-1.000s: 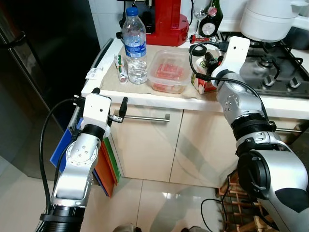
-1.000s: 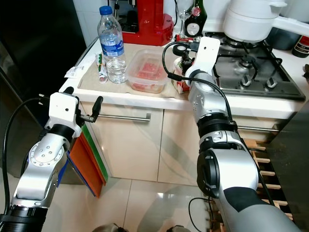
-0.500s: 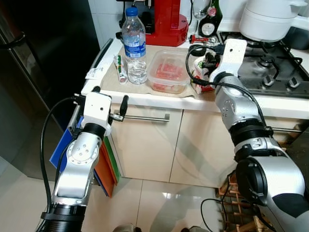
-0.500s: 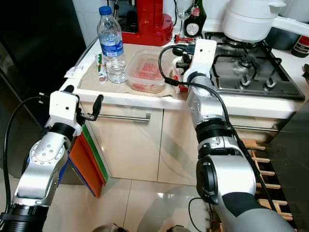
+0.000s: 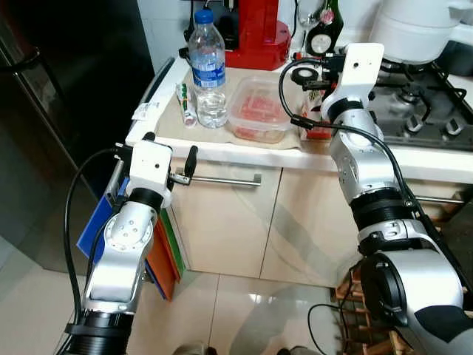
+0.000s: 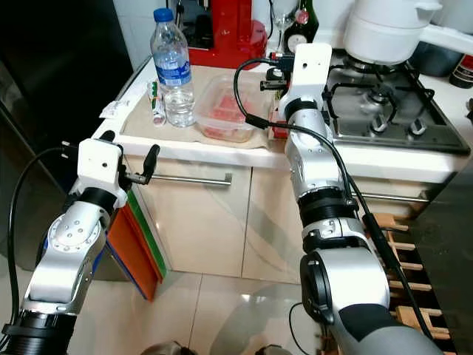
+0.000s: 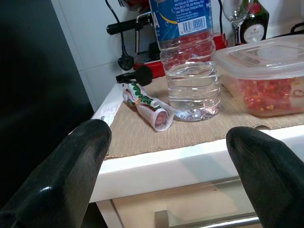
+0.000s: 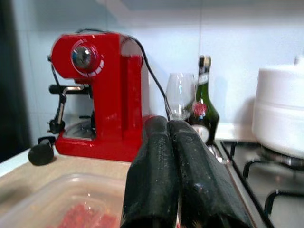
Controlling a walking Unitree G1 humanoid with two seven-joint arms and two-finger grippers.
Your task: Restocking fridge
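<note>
Since a second ago my right claw [image 8: 175, 175] has risen off the carton [image 5: 319, 132], fingers pressed together on nothing, above the worktop [image 5: 244, 151] at 1 o'clock. My left claw [image 7: 166, 156] gapes empty near the water bottle [image 5: 208, 68], standing upright at 11 o'clock. I'd grip it squarely mid-body.

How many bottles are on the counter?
2. A water bottle stands on the mat beside the food box. A dark bottle stands at the back by the red coffee machine. More could be hidden behind the right arm.
</note>
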